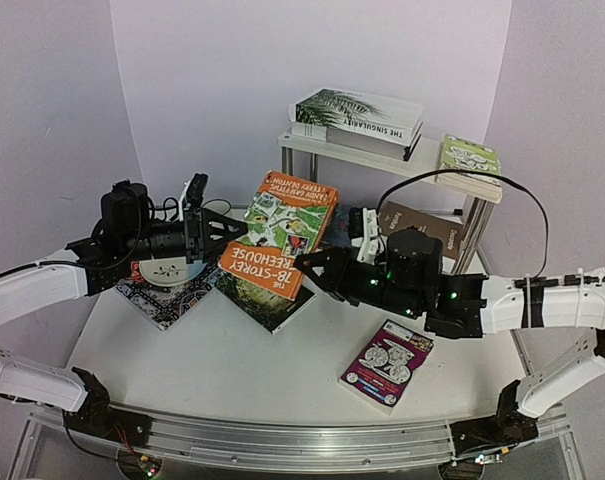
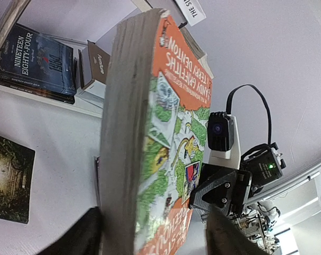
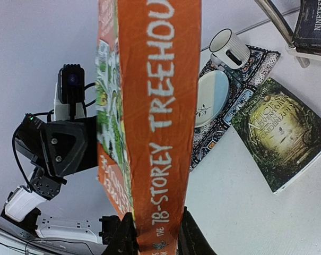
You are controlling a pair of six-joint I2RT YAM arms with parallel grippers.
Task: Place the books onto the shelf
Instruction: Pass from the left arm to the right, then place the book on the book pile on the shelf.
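Magenta book (image 1: 387, 365): lies flat near the front of the table (image 1: 212, 370), right of centre, apart from both arms.
Right gripper (image 3: 154, 236): fingers drawn narrow, pressed to both sides of the orange book (image 1: 282, 235) at one end of its spine.
Orange book: held up off the table between the two arms, tilted, its cover facing up; not on the shelf (image 1: 407, 165).
Left gripper (image 2: 149, 241): fingers spread, one on each side of the orange book's page edge; whether either one touches it I cannot tell.
Dark green book (image 1: 267, 295): flat on the table under the raised orange book.
Placemat (image 1: 157, 295): just left of the dark green book, bearing a plate (image 3: 210, 98) and a ribbed mug (image 3: 230, 48).
Shelf: back right of the table.
Lower board: a dark blue book (image 2: 41, 64) lying flat, a brown book (image 1: 422, 225) beside it.
Top board: white palm-leaf book (image 1: 357, 112) on top of a small stack at the left end; lime green book (image 1: 469, 160) flat at the right end.
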